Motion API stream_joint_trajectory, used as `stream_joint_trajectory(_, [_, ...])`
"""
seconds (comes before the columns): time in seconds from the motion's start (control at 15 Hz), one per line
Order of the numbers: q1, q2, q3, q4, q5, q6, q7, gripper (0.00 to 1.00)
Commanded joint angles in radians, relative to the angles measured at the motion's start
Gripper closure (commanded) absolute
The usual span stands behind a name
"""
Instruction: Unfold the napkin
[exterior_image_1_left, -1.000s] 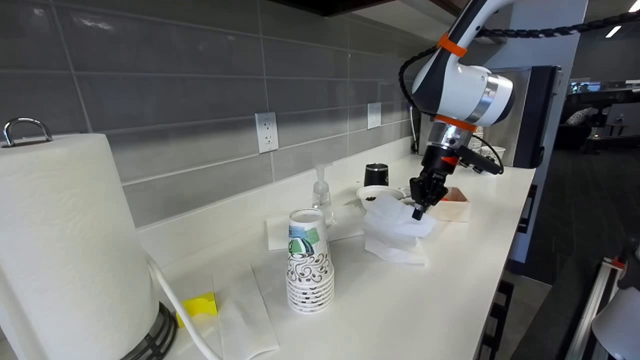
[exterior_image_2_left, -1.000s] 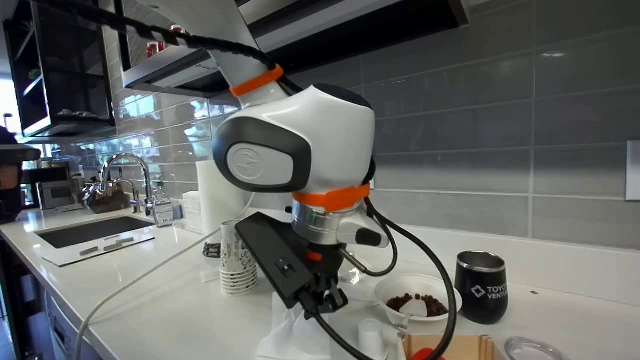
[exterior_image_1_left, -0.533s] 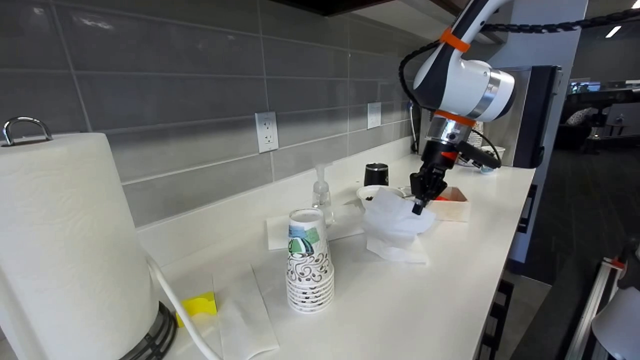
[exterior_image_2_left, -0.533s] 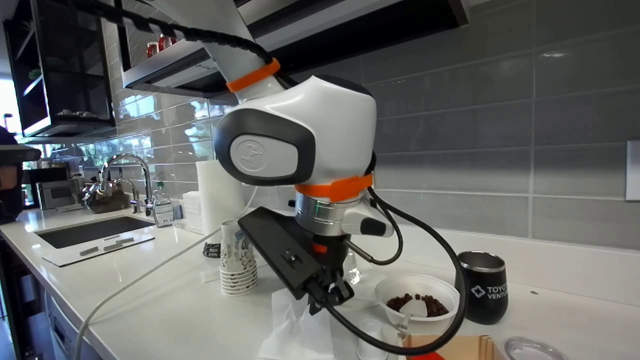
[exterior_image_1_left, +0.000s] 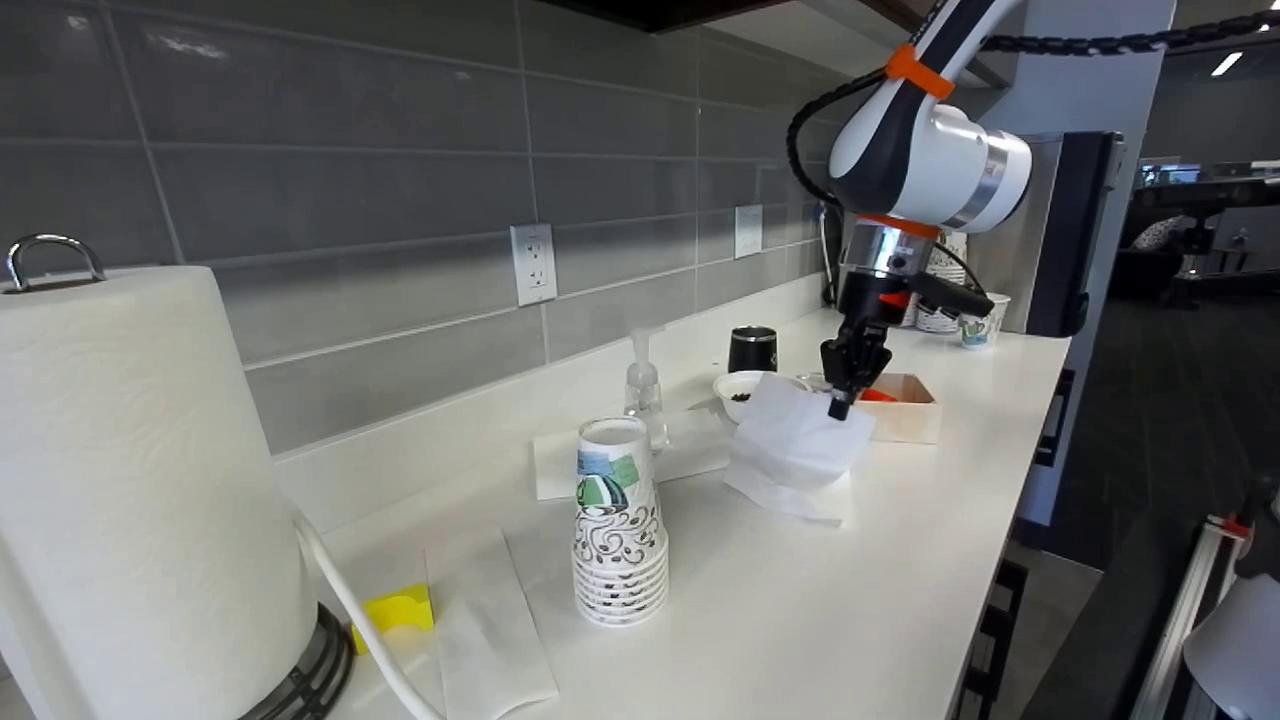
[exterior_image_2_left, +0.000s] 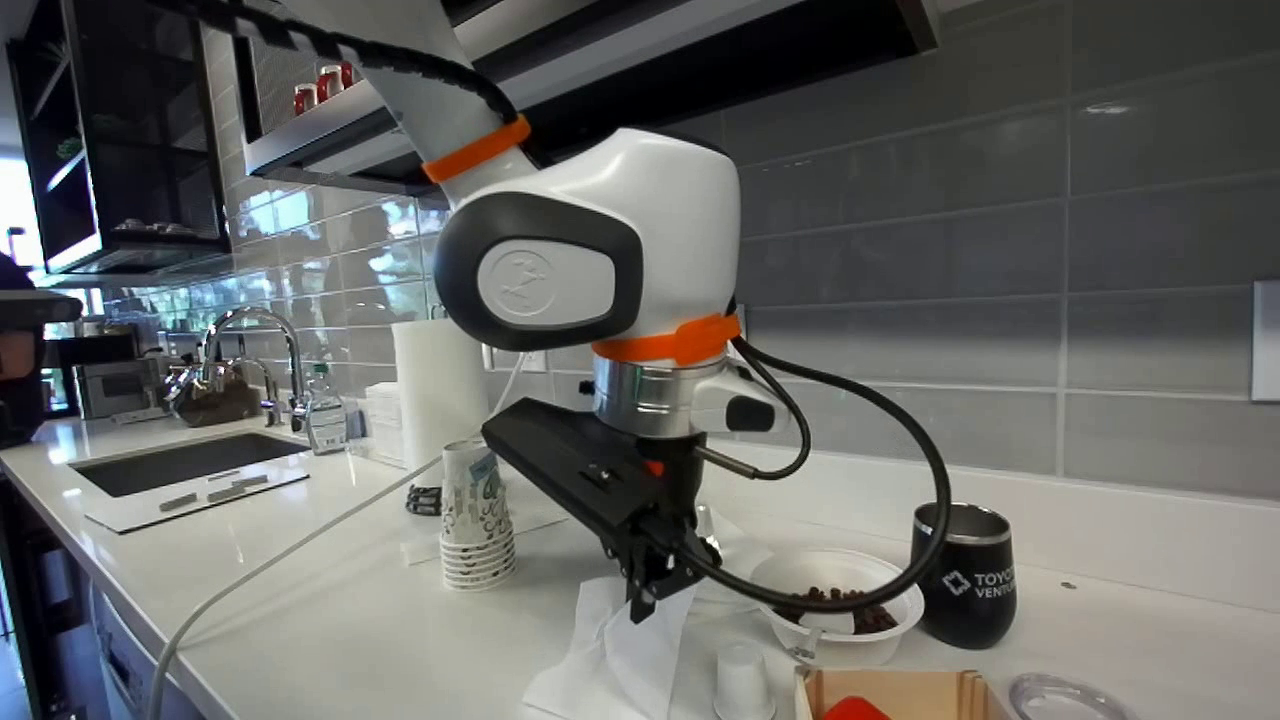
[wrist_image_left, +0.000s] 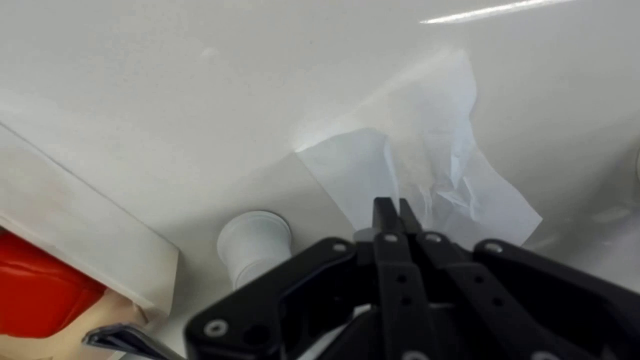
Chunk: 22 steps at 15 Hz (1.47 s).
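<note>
The white napkin (exterior_image_1_left: 790, 455) lies crumpled and partly folded on the white counter, its upper part raised towards my gripper. It also shows below the gripper in an exterior view (exterior_image_2_left: 610, 665) and in the wrist view (wrist_image_left: 345, 160), with creases and a folded flap. My gripper (exterior_image_1_left: 839, 408) is at the napkin's raised edge, a little above the counter. In the wrist view the fingertips (wrist_image_left: 395, 207) are almost together, with a napkin fold running between them. The gripper (exterior_image_2_left: 642, 608) hides part of the napkin in an exterior view. The exact pinch point is hard to see.
A small white cup (wrist_image_left: 255, 245) stands beside the napkin. A wooden box (exterior_image_1_left: 905, 415) with a red thing, a white bowl (exterior_image_2_left: 770, 580) and a black tumbler (exterior_image_2_left: 962, 590) are close by. Stacked paper cups (exterior_image_1_left: 620, 540) and a soap bottle (exterior_image_1_left: 643, 390) stand on the counter.
My gripper has risen slightly and shifted towards the bowl side. The napkin has moved with it, its upper flap spreading and its lower edge sliding along the counter.
</note>
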Motion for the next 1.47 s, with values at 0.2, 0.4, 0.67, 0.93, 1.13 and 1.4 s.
stream_joint_trajectory(0.2, [0.012,-0.053,0.003,0.000,-0.126,0.001,0.096,1.00])
stream_joint_trajectory(0.4, [0.023,-0.067,0.001,-0.001,-0.126,-0.004,0.098,1.00])
stream_joint_trajectory(0.67, [0.064,-0.123,0.014,-0.016,-0.102,-0.021,0.093,1.00])
stream_joint_trajectory(0.93, [0.135,-0.163,0.013,-0.008,-0.029,-0.066,0.070,1.00])
stream_joint_trajectory(1.13, [0.202,-0.197,0.013,-0.009,0.057,-0.097,0.059,1.00])
stream_joint_trajectory(1.4, [0.279,-0.234,0.027,-0.009,0.175,-0.112,0.049,1.00])
